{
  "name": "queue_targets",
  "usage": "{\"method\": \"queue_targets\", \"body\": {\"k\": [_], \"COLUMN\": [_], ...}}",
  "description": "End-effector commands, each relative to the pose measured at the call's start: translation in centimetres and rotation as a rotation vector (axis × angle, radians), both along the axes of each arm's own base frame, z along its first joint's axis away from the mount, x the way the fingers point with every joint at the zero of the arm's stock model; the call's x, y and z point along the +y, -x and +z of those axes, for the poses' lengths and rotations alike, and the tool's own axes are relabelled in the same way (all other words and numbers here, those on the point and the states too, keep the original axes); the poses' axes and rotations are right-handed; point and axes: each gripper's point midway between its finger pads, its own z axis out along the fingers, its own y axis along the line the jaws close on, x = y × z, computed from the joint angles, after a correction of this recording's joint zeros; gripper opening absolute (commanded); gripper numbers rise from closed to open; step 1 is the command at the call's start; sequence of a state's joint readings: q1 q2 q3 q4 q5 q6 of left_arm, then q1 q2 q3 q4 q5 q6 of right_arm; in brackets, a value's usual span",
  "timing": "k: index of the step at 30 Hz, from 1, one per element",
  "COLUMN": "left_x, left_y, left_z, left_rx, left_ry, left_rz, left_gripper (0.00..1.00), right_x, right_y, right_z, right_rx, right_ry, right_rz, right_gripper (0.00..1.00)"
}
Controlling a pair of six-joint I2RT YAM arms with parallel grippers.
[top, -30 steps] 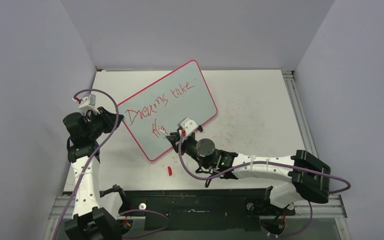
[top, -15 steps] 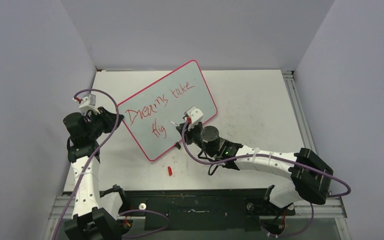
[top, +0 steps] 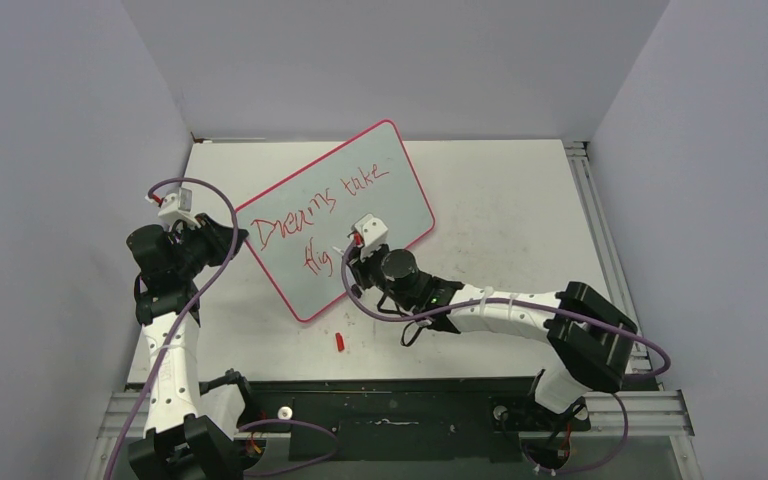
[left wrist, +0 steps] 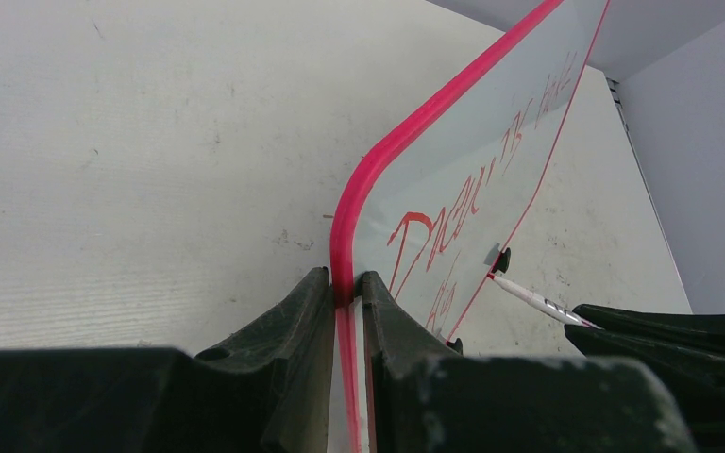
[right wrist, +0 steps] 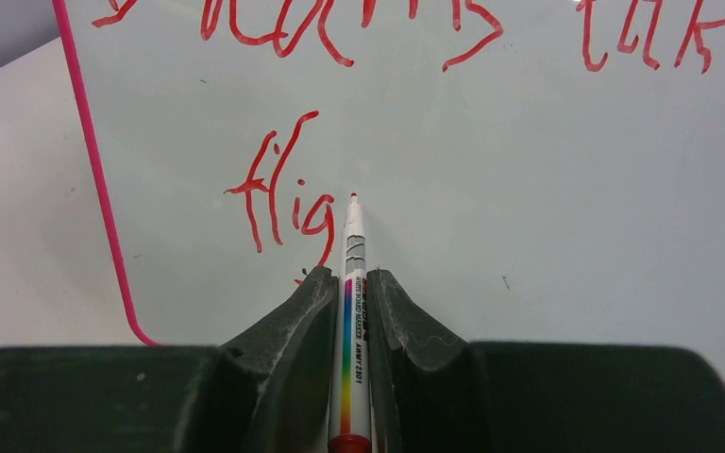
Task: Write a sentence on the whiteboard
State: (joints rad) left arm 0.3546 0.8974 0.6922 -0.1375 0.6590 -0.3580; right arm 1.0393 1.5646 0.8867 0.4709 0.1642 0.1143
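The right tool (right wrist: 347,281) is clenched on a white marker (right wrist: 354,241). Its two dark fingers press the barrel from either side, and a rainbow stripe with small print runs along the barrel between them. The marker's red tip juts out ahead of the tool and sits at the whiteboard (right wrist: 547,189), just to the right of the red letters "flig" (right wrist: 283,203). Whether the tip actually touches the surface cannot be made out. Farther ahead of this tool a first line of red handwriting reads "Dreams take". To the tool's left the board's thin pink rim curves round a corner, with pale worktop (top: 510,220) beyond it. The left tool (left wrist: 345,283) is closed on the board itself, pinching the pink rim between its two black fingers right where the rim bends round a corner. From there the glossy grey-white surface stretches away ahead of the tool, the writing seen at a steep slant. A small black foot (left wrist: 501,260) shows on the board's long edge to the tool's right, with the marker's tip just beside it. From above, the board lies slantwise on the worktop with the left tool at its left corner and the right tool over its near long edge. A small red piece (top: 340,342) lies on the worktop on the near side of the right tool, apart from the board.
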Motion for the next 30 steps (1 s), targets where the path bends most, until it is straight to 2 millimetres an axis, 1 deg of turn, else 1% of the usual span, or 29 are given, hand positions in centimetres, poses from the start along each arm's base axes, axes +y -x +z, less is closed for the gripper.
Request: {"method": "queue_targets", "body": {"k": [1, 5, 10, 17, 24, 30], "left_x": [-1.1, -1.2, -1.2, -1.6, -1.6, -1.6], "left_y": [0.0, 0.0, 0.0, 0.1, 0.1, 0.1], "left_z": [0.7, 0.8, 0.7, 0.7, 0.7, 0.8], "left_rx": [-0.029, -0.031, -0.028, -0.029, -0.030, -0.031], "left_ry": [0.004, 0.004, 0.004, 0.002, -0.001, -0.002], "left_rz": [-0.053, -0.056, -0.058, -0.067, -0.066, -0.065], "left_gripper": [0.13, 0.13, 0.13, 0.13, 0.13, 0.13], "right_x": [1.3, 1.4, 1.6, 2.3, 2.3, 1.9], "right_y": [-1.0, -1.0, -1.0, -1.5, -1.8, -2.2], "right_z": [3.9, 4.0, 4.7, 4.6, 3.6, 2.3], "right_rx": [-0.069, -0.076, -0.087, -0.091, -0.087, -0.078], "right_ry": [-0.111, -0.125, -0.143, -0.135, -0.119, -0.093], "right_rz": [-0.030, -0.036, -0.038, -0.038, -0.060, -0.084], "right_gripper": [0.05, 0.05, 0.05, 0.05, 0.05, 0.05]}}
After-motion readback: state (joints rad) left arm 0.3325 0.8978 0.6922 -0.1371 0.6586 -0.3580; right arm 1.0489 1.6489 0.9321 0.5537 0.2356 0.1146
